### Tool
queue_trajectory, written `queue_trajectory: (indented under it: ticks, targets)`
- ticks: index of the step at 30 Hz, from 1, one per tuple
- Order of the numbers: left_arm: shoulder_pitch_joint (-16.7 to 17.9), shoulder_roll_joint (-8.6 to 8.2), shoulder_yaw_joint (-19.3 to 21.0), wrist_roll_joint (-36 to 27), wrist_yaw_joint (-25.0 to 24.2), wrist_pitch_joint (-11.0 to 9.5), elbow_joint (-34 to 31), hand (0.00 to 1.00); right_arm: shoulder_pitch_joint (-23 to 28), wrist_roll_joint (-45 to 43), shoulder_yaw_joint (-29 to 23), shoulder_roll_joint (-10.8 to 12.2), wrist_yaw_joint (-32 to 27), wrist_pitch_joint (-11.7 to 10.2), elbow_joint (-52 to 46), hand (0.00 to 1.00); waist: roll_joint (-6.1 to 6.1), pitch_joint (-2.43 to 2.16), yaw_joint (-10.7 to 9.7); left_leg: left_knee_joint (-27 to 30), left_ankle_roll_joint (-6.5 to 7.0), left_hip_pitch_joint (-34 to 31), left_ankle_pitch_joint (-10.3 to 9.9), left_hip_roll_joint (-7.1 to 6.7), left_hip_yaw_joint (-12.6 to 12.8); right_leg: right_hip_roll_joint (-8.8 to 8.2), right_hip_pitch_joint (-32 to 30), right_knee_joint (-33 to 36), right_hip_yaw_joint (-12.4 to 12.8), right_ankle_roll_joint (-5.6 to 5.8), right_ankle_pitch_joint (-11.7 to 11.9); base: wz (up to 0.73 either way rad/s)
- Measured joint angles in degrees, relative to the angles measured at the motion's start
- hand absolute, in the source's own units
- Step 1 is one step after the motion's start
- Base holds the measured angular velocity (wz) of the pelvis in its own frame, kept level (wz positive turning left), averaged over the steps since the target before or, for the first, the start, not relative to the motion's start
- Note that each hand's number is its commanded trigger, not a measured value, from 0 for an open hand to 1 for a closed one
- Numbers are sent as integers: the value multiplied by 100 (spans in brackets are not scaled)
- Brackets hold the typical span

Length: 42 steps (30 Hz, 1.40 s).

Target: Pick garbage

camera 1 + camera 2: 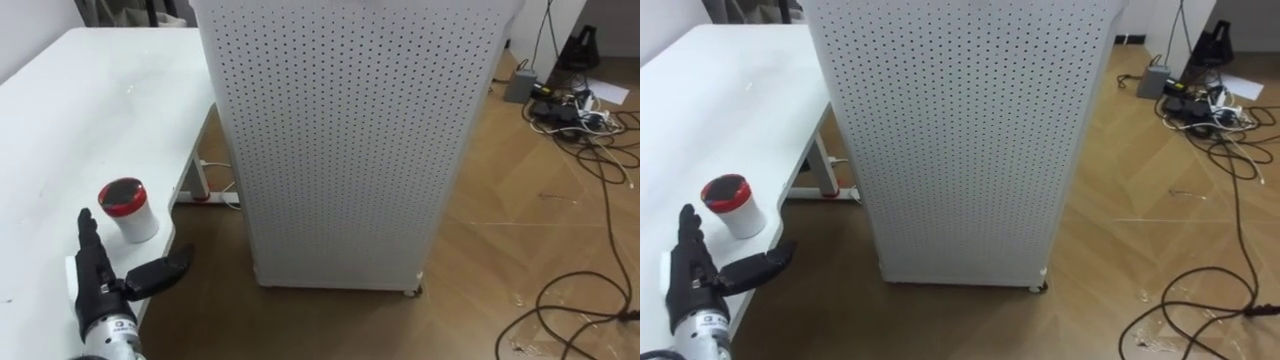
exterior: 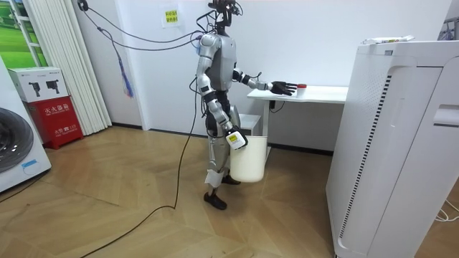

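A white cup with a red lid [image 1: 128, 208] stands near the front edge of the white table [image 1: 60, 110]. My left hand [image 1: 105, 285] hovers just short of it, fingers straight and thumb spread toward the table's edge, touching nothing. In the room view I stand at the table's end with that hand [image 2: 281, 88] stretched over the tabletop beside the cup [image 2: 301, 86]. My right hand [image 2: 233, 136] hangs at my side, shut on a white bin [image 2: 249, 158] that dangles by my legs.
A tall white perforated cabinet [image 1: 340, 140] stands on the wood floor right beside the table. The table's leg [image 1: 200, 180] is between them. Cables and a power strip [image 1: 575, 110] lie on the floor at the far right.
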Motion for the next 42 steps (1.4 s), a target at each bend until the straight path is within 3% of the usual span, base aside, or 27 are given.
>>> queue_trajectory:
  ticks: [10, 18, 26, 42]
  targets:
    - [-12, 1, 206, -184, -8, 133, 32, 0, -4, -9, -4, 24, -8, 107, 0, 100, 47, -41, 5, 36, 3, -40, 0, -3, 2, 3, -9, -15, 3, 4, 4, 1]
    - [-168, 45, 241, -518, -18, 134, 48, 0, -7, -28, -10, 23, -10, 107, 0, 100, 12, -27, -2, 23, 3, -27, -1, -2, 2, 13, -7, -9, 22, 4, 4, 0]
    - [-677, 210, 240, -516, -1, 135, 292, 0, -2, -31, -8, 24, -92, 107, 0, 100, -12, 4, -2, 49, 28, -59, -16, 12, 47, 49, -40, -10, 80, 6, 36, -3]
    - [-743, 221, 196, -631, 17, 134, 309, 0, -54, 36, 163, 12, -234, 105, 0, 100, 82, 2, -47, 25, 31, -126, -17, 4, 112, 28, -148, -16, 129, 17, 59, -2]
